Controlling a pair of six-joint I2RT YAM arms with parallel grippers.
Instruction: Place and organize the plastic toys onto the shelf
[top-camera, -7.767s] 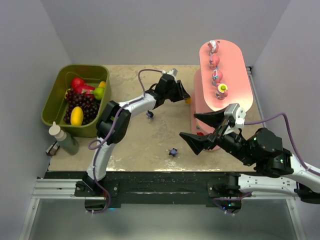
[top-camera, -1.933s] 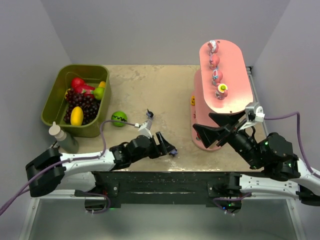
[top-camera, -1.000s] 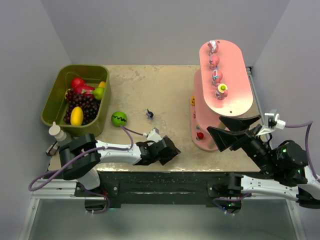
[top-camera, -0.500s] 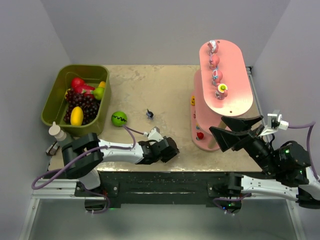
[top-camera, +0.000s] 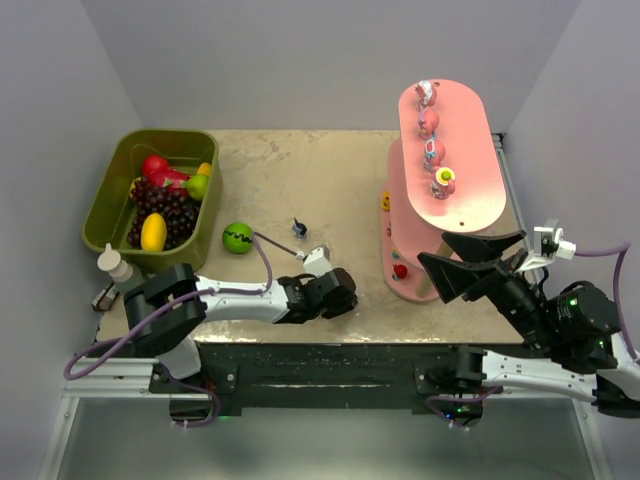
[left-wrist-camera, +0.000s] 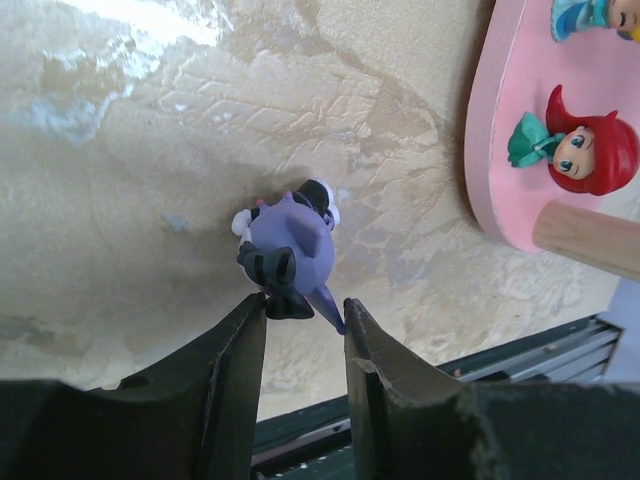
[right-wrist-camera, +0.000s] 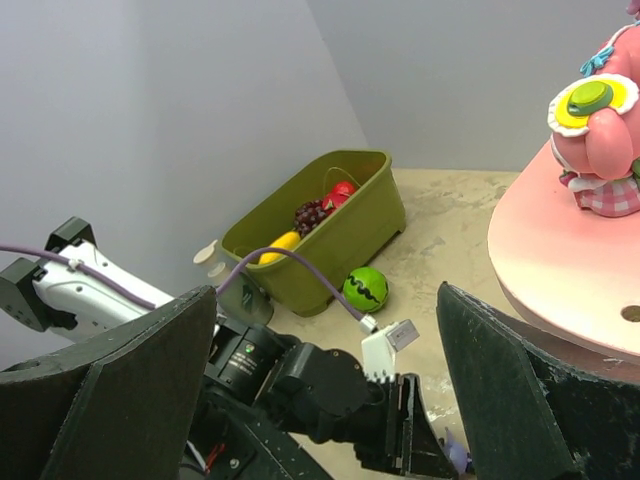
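The pink three-tier shelf (top-camera: 462, 175) stands at the right. Several pink figurines (top-camera: 433, 152) stand in a row on its top board. A yellow toy (top-camera: 386, 201) and a red toy (top-camera: 400, 270) sit on lower boards. My left gripper (top-camera: 340, 292) lies low at the table's front, shut on a small purple figurine (left-wrist-camera: 290, 245) at its fingertips (left-wrist-camera: 255, 305). A red-haired figurine (left-wrist-camera: 580, 150) sits on the bottom board (left-wrist-camera: 495, 150). A small dark toy (top-camera: 298, 228) lies mid-table. My right gripper (top-camera: 468, 262) hangs wide open and empty by the shelf's front.
An olive-green bin (top-camera: 112, 205) of fake fruit sits at the left, with a green ball (top-camera: 238, 237) beside it and a bottle (top-camera: 122, 275) at its near corner. A tan shelf post (left-wrist-camera: 590, 240) is close to my left gripper. The table's front edge runs just behind the left fingers.
My left arm swung from the shelf to the table front and closed on the purple figurine. My right gripper drew back from the shelf and holds still.
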